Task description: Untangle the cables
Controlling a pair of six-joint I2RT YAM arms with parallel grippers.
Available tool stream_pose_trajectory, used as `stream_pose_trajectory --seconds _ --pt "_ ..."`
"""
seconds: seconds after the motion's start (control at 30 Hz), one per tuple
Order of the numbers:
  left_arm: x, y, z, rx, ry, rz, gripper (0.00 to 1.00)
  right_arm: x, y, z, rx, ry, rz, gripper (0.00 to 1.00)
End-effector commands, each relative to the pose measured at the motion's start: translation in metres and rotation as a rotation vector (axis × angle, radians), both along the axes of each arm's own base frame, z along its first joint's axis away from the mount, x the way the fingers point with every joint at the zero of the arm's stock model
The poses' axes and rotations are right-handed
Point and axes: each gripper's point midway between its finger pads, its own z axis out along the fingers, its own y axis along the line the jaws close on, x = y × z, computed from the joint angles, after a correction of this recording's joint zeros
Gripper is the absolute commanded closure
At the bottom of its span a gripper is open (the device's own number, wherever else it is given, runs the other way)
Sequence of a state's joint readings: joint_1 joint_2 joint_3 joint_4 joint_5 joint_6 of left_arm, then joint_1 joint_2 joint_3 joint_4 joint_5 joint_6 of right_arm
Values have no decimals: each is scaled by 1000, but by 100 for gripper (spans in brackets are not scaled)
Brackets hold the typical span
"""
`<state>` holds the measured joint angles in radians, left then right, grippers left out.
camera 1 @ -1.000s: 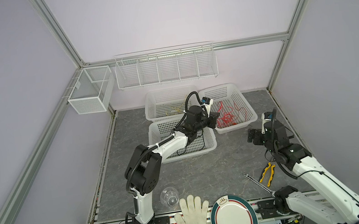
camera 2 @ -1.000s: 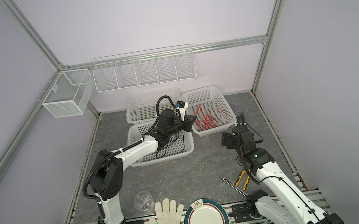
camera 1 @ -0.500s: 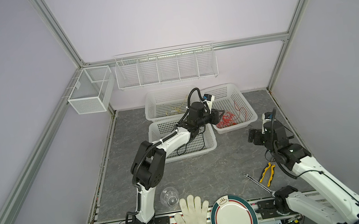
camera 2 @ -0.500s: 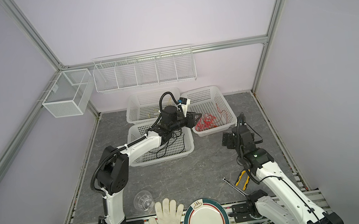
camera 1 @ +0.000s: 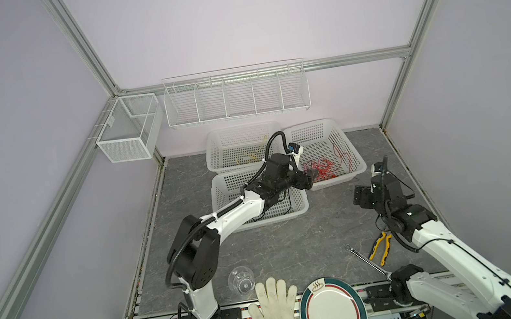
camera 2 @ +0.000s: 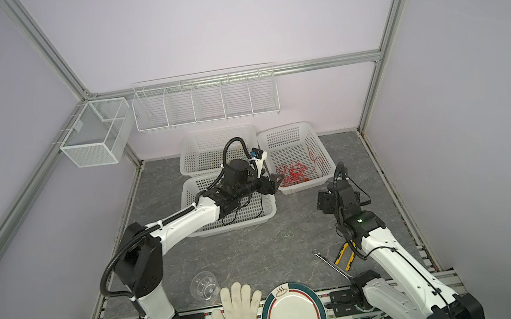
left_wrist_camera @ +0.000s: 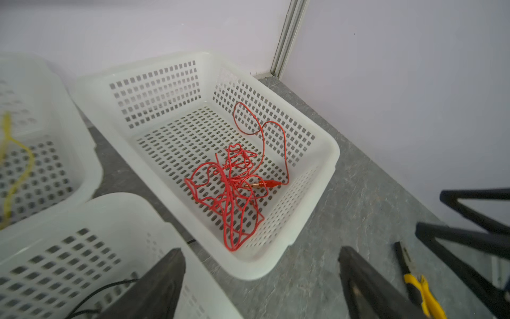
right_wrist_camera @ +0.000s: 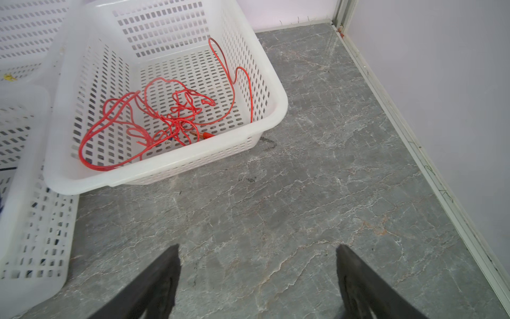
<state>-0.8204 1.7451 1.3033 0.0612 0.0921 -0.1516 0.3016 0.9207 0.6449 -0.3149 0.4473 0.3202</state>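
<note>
The red cable lies in a loose tangle on the floor of the back right white basket. A yellow cable lies in the back left basket. A black cable sits in the front basket under my left arm. My left gripper hangs open at the near corner of the red cable's basket, holding nothing. Over bare table to the right, my right gripper is open and empty.
Yellow-handled pliers and a wrench lie near the right arm. A plate, a white glove and a clear glass sit at the front edge. A wire shelf and a mesh box hang on the walls.
My left gripper has gone from shut to open and has shifted a little toward the front, at the red cable's basket. The right arm has hardly moved.
</note>
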Motion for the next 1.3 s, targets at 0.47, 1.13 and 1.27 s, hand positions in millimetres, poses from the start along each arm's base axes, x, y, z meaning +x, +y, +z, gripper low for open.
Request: stream_pose_trajectory --seconds 0.47,1.13,1.27 --pt "-46 217 29 111 -176 643 1 20 -28 -10 -190 -121 -88 11" --pt "-82 387 -29 150 -168 1127 1 67 -43 -50 -137 -233 -33 11" --pt "-78 396 -38 152 -161 1151 0 76 -39 -54 -146 -197 2 11"
